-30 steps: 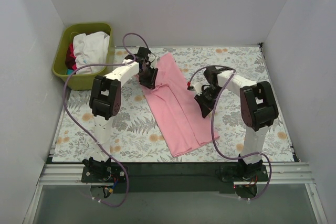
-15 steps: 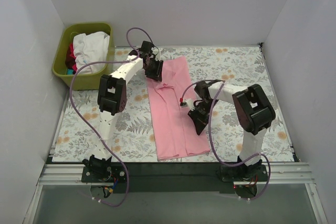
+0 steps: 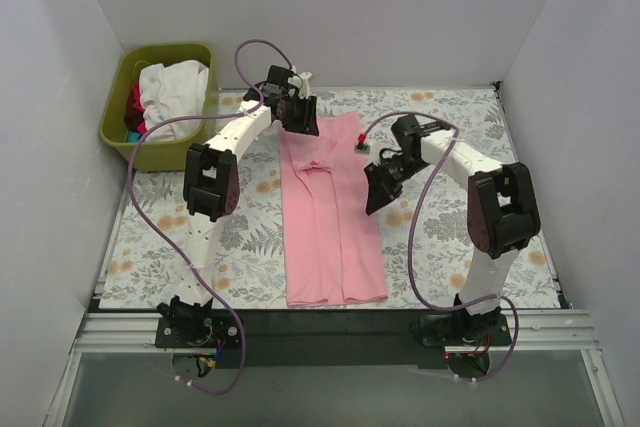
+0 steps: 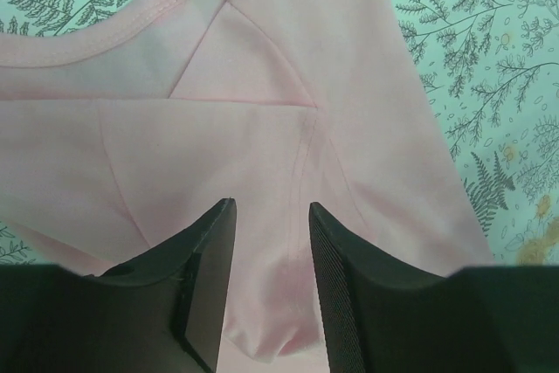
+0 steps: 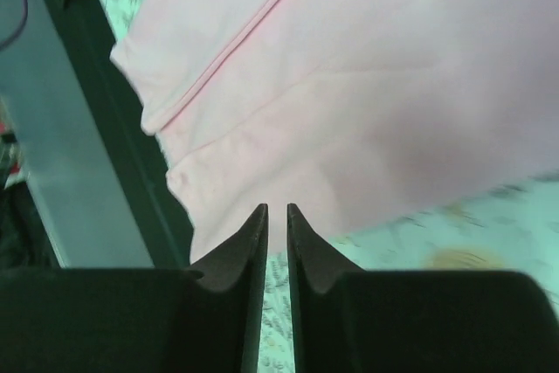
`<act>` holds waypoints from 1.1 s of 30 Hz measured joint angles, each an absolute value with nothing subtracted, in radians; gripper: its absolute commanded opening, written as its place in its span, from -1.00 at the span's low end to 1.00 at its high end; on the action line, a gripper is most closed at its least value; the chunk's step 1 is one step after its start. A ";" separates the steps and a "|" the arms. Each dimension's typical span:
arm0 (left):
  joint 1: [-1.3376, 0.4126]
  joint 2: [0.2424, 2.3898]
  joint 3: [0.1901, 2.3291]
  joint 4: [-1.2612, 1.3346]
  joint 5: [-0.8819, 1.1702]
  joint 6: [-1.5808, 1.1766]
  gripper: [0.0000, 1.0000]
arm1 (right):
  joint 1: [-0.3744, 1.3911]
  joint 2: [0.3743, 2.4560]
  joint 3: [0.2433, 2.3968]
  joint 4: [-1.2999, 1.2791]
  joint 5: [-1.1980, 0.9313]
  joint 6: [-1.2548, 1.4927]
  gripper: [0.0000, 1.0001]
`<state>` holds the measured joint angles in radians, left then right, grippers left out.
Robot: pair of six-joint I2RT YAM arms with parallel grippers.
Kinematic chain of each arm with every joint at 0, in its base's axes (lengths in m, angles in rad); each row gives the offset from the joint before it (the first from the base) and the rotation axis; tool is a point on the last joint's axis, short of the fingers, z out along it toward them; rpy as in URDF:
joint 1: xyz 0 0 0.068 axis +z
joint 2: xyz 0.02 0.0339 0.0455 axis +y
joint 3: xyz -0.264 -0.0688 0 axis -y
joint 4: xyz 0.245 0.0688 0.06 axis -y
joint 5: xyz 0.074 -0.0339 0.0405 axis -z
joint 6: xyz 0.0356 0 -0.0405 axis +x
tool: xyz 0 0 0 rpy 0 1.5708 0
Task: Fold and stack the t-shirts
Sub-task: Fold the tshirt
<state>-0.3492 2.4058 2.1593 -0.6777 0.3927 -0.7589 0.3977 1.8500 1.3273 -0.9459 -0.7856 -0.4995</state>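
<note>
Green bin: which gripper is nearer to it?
Left. The left gripper is over the pink t-shirt collar end, right of the green bin; the right gripper is at the shirt's opposite edge, farther away.

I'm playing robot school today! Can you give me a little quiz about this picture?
1. True or false: the light pink cloth t-shirt lies folded into a long strip on the floral-patterned table covering.
2. Where is the crumpled white cloth? A: in the olive-green plastic bin. B: on the table covering.
3. Fill in: the left gripper is over the t-shirt's ____ end.
Key: 1 true; 2 A; 3 collar.
</note>
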 measured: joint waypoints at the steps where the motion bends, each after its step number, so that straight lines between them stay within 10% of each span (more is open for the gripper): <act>1: -0.354 2.406 2.161 -0.668 0.388 -0.765 -0.18 | 0.361 1.850 1.364 -0.941 -0.788 -0.491 -0.59; 14: -0.403 2.384 2.118 -0.606 0.326 -0.828 -0.09 | 0.211 2.008 1.746 -0.825 -0.628 -0.241 -0.50; 20: -0.321 2.142 1.790 -0.612 0.466 -0.787 -0.08 | 0.244 2.236 2.098 -0.703 -0.532 -0.099 -0.26; 33: -0.265 1.829 1.369 -0.686 0.683 -0.625 -0.09 | 0.384 2.404 2.133 -0.506 -0.458 0.044 -0.27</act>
<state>-0.2649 1.8286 1.3693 -0.6857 0.6830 -0.6247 0.3840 2.4042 2.1330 -0.5056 -0.4580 0.0444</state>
